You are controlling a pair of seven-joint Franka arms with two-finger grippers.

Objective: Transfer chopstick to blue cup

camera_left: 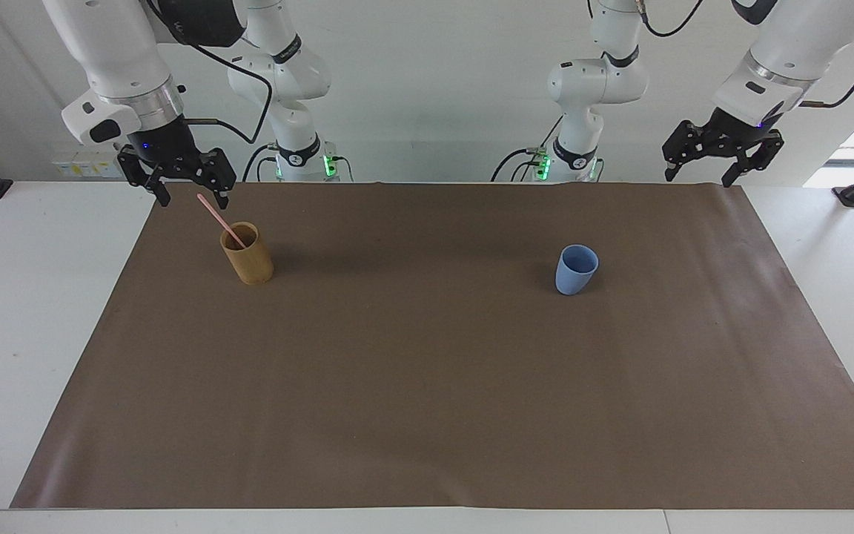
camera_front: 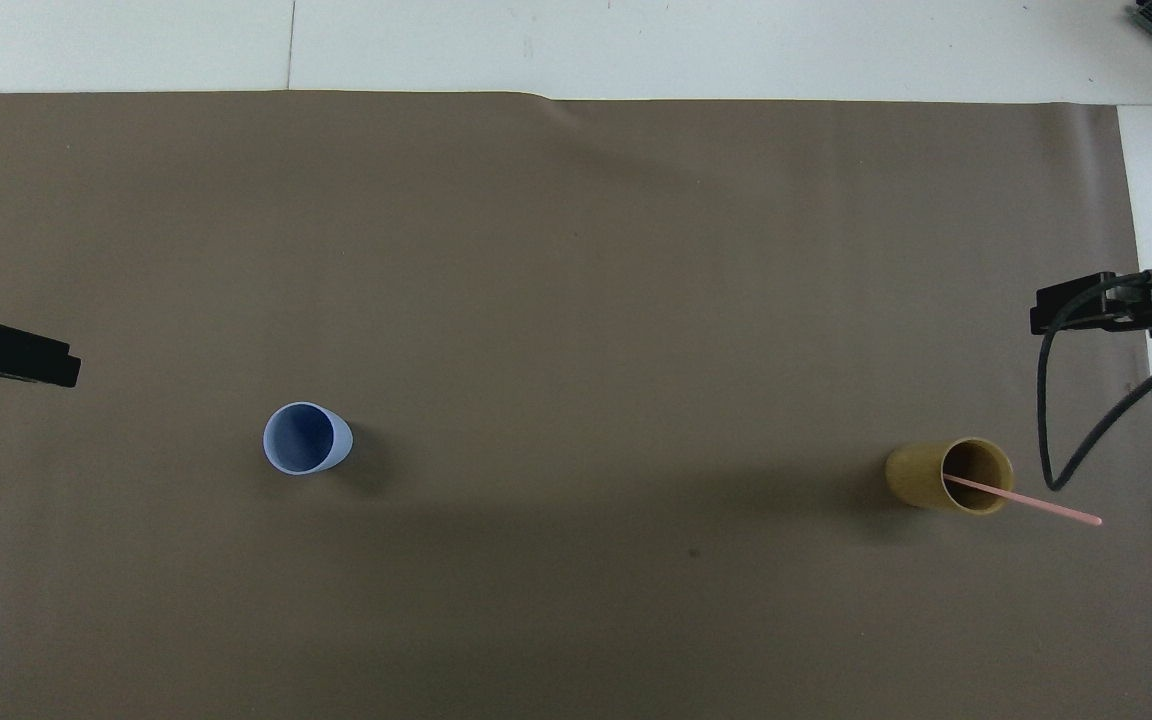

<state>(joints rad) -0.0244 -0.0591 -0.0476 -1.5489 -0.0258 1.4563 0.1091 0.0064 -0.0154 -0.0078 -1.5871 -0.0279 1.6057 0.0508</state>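
You have nothing in hand yet: the chopstick (camera_left: 219,219) stands slanted in the tan bamboo cup (camera_left: 247,254), its lower end inside and its upper end leaning out over the rim toward about ten o'clock in the facing view, which points it at the right gripper (camera_left: 188,199). That lean is useful, because it leaves a bare length of stick clear above the rim where fingers can close without knocking the cup. The right gripper hangs above the middle of the brown mat's (camera_left: 427,415) side edge at the right arm's end of the table, at roughly ten o'clock from the bamboo cup, with its jaws spread wide and empty; it is well above and away from the stick's tip, not touching it. The blue cup (camera_left: 576,270) stands upright and empty well apart from the bamboo cup, toward the left arm's end of the table, at about three o'clock from it in the facing view. The left gripper (camera_left: 697,174) waits above the middle of the mat's other side edge, at about one o'clock from the blue cup, jaws likewise parted and holding nothing. You will likely want the right arm to take the stick, being nearest, and since the cups stand so far apart, a hand-over to the left arm may be needed.
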